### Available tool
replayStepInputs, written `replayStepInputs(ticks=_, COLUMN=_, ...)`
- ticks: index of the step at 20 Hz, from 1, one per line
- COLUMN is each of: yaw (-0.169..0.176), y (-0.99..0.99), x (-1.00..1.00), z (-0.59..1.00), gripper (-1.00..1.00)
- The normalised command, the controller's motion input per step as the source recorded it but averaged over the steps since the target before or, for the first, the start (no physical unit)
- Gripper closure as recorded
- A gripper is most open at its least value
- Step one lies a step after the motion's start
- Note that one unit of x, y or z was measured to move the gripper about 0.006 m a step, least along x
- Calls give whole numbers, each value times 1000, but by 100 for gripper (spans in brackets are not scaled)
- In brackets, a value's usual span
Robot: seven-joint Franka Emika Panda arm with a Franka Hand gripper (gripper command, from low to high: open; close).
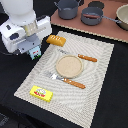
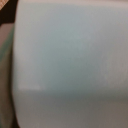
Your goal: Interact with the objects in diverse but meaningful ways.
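The light-blue, white-topped carton (image 1: 34, 52) is at the far-left edge of the striped mat, right at my gripper (image 1: 33, 48). In the wrist view the carton's pale surface (image 2: 70, 60) fills almost the whole picture, very close to the camera. My fingers are hidden in both views, so I cannot tell whether they are closed on it. The orange ridged bread loaf (image 1: 56, 40) lies on the mat just to the exterior view's right of the gripper. The yellow flat packet (image 1: 42, 93) lies at the mat's near-left corner. The dark brown sausage is in the right grey pot at the back.
A tan round plate (image 1: 67, 65) sits mid-mat, with an orange-handled fork (image 1: 67, 80) in front of it and a knife (image 1: 86, 58) behind it. Grey pots (image 1: 67, 7) (image 1: 92, 16) and a bowl (image 1: 123, 16) stand on the brown board at the back.
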Motion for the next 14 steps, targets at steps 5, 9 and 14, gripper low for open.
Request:
replayStepInputs(ticks=5, yaw=0, y=366, x=250, z=547, gripper=-100)
replayStepInputs(ticks=9, yaw=0, y=503, x=331, z=813, gripper=-100)
replayStepInputs(ticks=14, yaw=0, y=426, x=594, z=724, gripper=-100)
